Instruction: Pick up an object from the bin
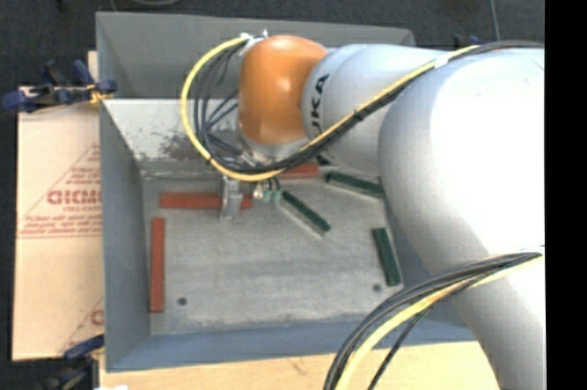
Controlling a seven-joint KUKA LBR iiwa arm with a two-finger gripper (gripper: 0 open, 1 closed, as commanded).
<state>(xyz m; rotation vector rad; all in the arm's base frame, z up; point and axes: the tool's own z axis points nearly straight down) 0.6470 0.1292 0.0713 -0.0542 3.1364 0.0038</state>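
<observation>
- We're looking down into the grey bin [124,223], and the arm [440,159] reaches in from the right, covering much of its right side.
- At the wrist sits the orange cover [271,99], with a yellow cable [194,94] looping round its left side.
- Below that cover the jaws are low in the bin, towards the far wall and a little left of the middle.
- They are at the right end of a red bar [188,201] that lies flat on the bin floor, running left to right.
- Released or clenched? We cannot tell; the jaws are too small and too shadowed to read, and we cannot make out whether they touch the bar.
- A second red bar [157,264] lies along the left wall, running near to far, well apart from the jaws.
- Just right of the jaws lies a green bar [305,214], slanting down to the right.
- Another green bar [353,184] shows at the arm's edge further right.
- A third green bar [386,256] lies near the right wall, almost upright in our view.
- A scrap of red [305,169] peeks out from under the arm; we cannot tell what it is.
</observation>
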